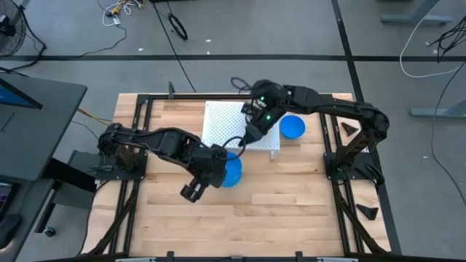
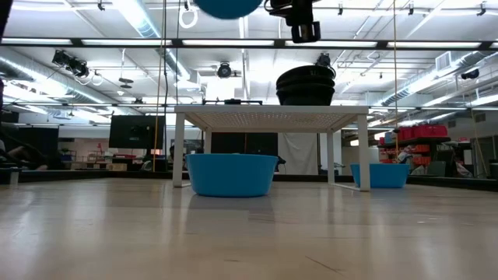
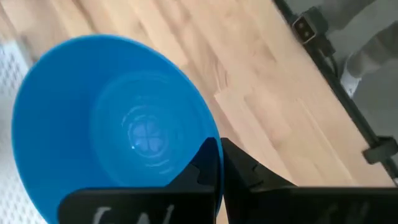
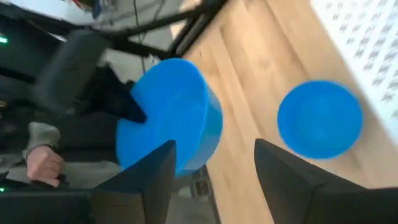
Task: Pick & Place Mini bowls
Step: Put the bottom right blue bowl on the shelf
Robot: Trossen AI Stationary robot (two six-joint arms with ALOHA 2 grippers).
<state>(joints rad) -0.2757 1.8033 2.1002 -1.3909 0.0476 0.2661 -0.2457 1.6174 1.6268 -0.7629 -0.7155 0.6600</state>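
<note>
Three blue bowls in view. One blue bowl [image 3: 118, 124] is clamped at its rim by the left gripper [image 3: 217, 171], lifted clear of the table [image 1: 291, 204]. A second blue bowl [image 2: 231, 173] sits on the table at the front edge of the white rack [image 1: 237, 120]; a third [image 1: 293, 127] just right of it. Right gripper [image 4: 211, 165] hangs over the rack's front edge, fingers apart, empty. A dark bowl stack [image 2: 306, 85] stands on the rack.

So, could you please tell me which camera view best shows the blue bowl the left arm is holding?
The left wrist view: the blue bowl fills it, rim pinched by the left end effector. The right wrist view shows its outside, the low view only its underside, and the high view mostly hides it.
</note>
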